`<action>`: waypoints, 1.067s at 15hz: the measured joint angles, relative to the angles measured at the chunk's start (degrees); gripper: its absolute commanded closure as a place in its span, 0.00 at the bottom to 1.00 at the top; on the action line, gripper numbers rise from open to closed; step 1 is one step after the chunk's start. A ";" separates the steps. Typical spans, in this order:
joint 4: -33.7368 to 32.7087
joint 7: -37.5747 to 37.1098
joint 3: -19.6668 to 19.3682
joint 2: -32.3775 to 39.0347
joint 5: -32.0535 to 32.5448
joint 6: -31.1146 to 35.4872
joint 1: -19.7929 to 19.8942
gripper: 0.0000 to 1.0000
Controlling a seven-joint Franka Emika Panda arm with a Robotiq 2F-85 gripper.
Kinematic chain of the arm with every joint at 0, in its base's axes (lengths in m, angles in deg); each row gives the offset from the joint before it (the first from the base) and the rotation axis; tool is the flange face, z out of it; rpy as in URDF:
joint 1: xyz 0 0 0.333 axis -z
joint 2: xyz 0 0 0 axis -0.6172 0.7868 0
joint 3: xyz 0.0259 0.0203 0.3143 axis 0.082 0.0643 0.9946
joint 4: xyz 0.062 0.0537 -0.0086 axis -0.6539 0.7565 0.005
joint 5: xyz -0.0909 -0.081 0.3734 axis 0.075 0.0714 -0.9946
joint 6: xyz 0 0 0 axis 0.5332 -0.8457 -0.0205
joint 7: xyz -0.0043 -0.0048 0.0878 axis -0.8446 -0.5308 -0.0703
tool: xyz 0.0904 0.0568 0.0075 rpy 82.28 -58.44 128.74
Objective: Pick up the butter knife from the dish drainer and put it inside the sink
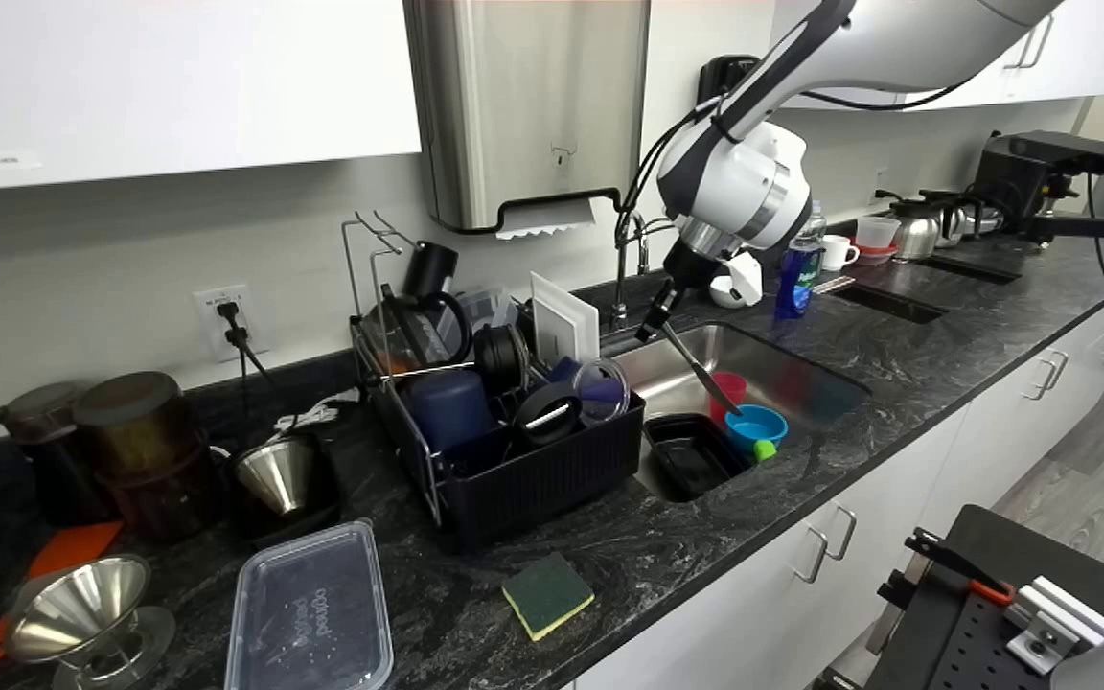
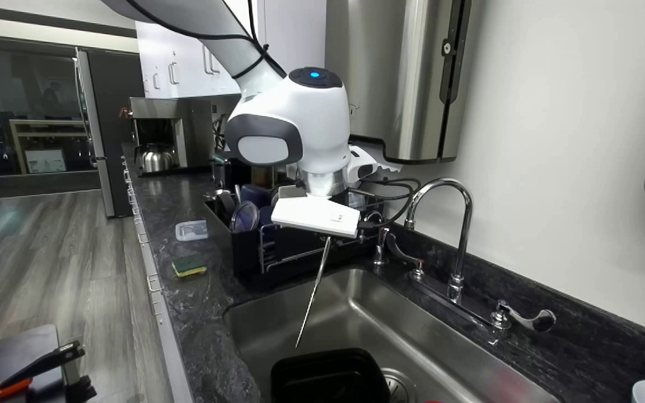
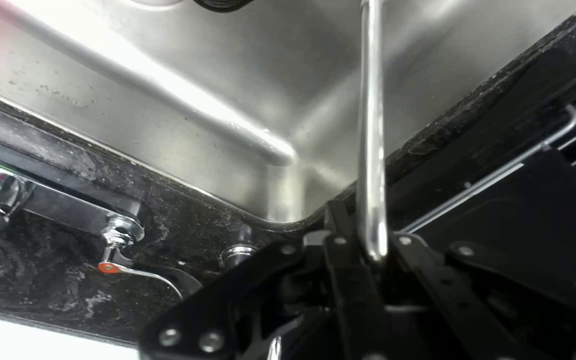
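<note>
Running from the lower left to the upper right of the frame in an exterior view, the dark veined table (image 1: 648,561) fills much of the scene. Over it a white robot arm (image 1: 897,48) reaches in from the upper right. Right of centre is the steel sink (image 1: 806,374), and just to its left in that view stands the black dish drainer (image 1: 542,479), heaped full. Inside the sink sit a black tub (image 1: 691,455), a red cup (image 1: 732,385) and a blue cup (image 1: 758,426) (the red one partly hidden behind the blue). The butter knife (image 3: 371,125) slants over the sink in both exterior views, handle up and blade down; whether its tip touches anything I cannot tell. On the table, at lower centre, lies a green-and-yellow sponge (image 1: 548,594). Across the bottom of the wrist view, the black fingers (image 3: 343,255) are pinched on the knife's handle.
</note>
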 measured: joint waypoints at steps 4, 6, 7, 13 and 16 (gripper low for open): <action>1.27 -8.25 -1.98 0.04 2.04 4.51 -1.05 0.98; 1.80 -11.98 -3.35 0.06 3.32 5.95 -1.30 0.98; 2.02 -13.63 -4.03 0.08 3.87 6.41 -1.40 0.98; 2.46 -21.84 -6.83 0.68 6.06 9.59 -2.15 0.98; 2.46 -26.14 -8.55 2.13 6.98 12.56 -3.01 0.98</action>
